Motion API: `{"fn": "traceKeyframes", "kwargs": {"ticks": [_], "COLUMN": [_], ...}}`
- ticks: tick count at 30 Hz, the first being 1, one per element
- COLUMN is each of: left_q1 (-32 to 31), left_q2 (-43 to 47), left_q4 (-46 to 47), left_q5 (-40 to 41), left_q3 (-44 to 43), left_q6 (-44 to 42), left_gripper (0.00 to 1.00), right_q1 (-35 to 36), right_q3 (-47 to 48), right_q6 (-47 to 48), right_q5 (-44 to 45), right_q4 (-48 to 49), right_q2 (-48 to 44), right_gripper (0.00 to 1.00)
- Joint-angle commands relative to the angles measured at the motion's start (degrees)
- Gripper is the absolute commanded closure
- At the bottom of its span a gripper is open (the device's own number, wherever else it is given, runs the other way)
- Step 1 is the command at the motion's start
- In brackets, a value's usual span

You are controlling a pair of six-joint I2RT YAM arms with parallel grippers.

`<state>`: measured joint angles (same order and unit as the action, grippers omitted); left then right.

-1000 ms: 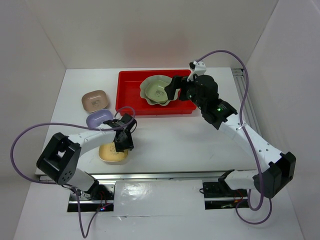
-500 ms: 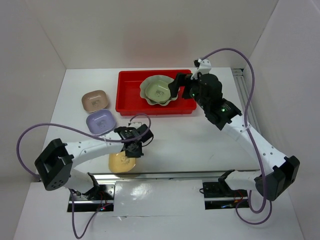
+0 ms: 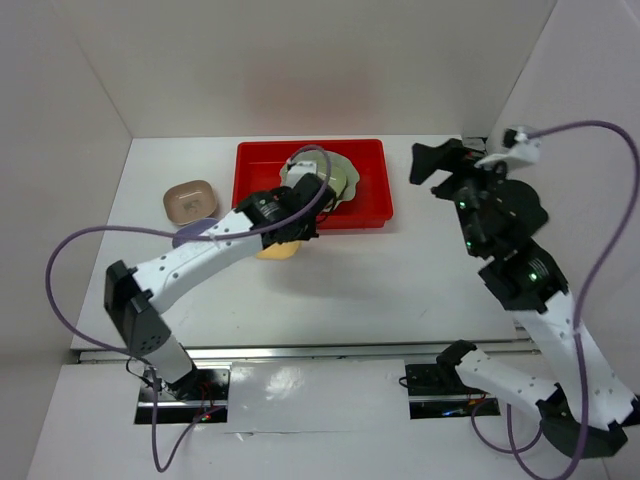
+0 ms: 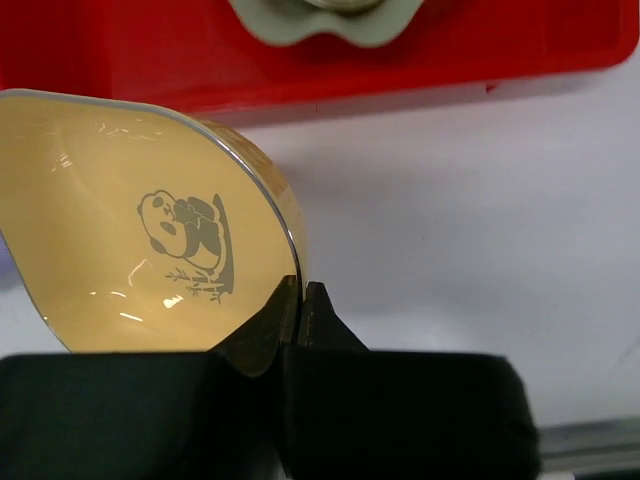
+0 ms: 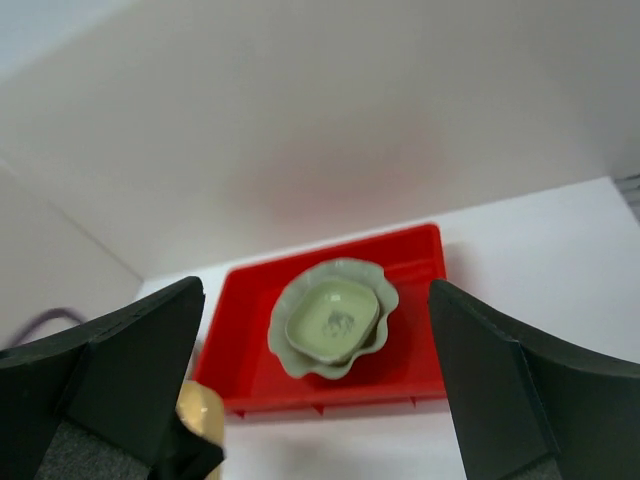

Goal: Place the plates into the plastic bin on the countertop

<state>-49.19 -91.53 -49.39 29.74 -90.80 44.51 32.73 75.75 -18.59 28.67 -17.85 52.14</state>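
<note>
Left tool (image 4: 302,303) pinching yellow dish (image 4: 90,200) rim, panda print (image 4: 185,240) inside, beside red bin (image 4: 500,40); right tool (image 5: 315,385) spread wide, empty.

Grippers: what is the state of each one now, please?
Left gripper: closed on the rim of the yellow dish.
Right gripper: open, holding nothing.

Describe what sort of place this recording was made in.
Probably a lab test cell rather than a real kitchen: a plain white countertop boxed in by white walls, a left arm and right arm mounted at its near edge, plus a red plastic bin and small dishes.
</note>
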Motion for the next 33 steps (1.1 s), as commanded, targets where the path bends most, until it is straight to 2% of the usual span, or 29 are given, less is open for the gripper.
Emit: {"fn": "traceKeyframes", "kwargs": {"ticks": [1, 5, 6, 10, 14, 16, 23, 30, 33], "left_q1": [3.04, 6.63, 7.61, 11.21, 12.97, 13.59, 14.12, 15.18, 15.18], "left_q2": [-6.98, -17.35, -19.63, -29.13, -37.57, -40.57, -42.24, -43.47, -44.0], "left_q4": [5.95, 10.1, 11.49, 15.62, 17.22, 17.74, 24.95, 25.05, 24.51], "left_q5": [3.75, 2.71, 0.0, -8.26, -11.89, -12.42, -14.53, -14.53, -14.53], "left_q3": [-6.65, -19.2, -25.15, -36.16, -44.8, -45.6, -39.37, -42.08, -42.09], "left_q6": [-13.11, -21.65, -24.71, -33.49, -37.03, -37.57, -41.7, -40.56, -39.85], "left_gripper": [1.0, 1.0, 1.0, 1.0, 1.0, 1.0, 1.0, 1.0, 0.94], "right_q1": [-0.3, -0.3, -0.3, -0.83, -0.83, -0.83, -0.83, -0.83, -0.83], "right_q3": [1.25, 1.25, 1.25, 1.77, 2.3, 2.3, 1.77, 1.77, 2.39], "right_q6": [-0.83, -0.83, -0.83, 0.21, 0.75, 0.75, 0.75, 0.75, 0.75], "right_q5": [8.24, 9.74, 9.13, 7.81, 6.58, 6.06, 3.33, 2.27, 2.27], "right_q4": [0.36, 0.36, 0.36, -0.35, -1.58, -1.58, -0.96, -1.49, -2.02], "right_q2": [-5.45, -9.06, -9.6, -10.13, -9.43, -9.42, -7.5, -6.26, -5.73], "right_gripper": [0.0, 0.0, 0.0, 0.0, 0.0, 0.0, 0.0, 0.0, 0.0]}}
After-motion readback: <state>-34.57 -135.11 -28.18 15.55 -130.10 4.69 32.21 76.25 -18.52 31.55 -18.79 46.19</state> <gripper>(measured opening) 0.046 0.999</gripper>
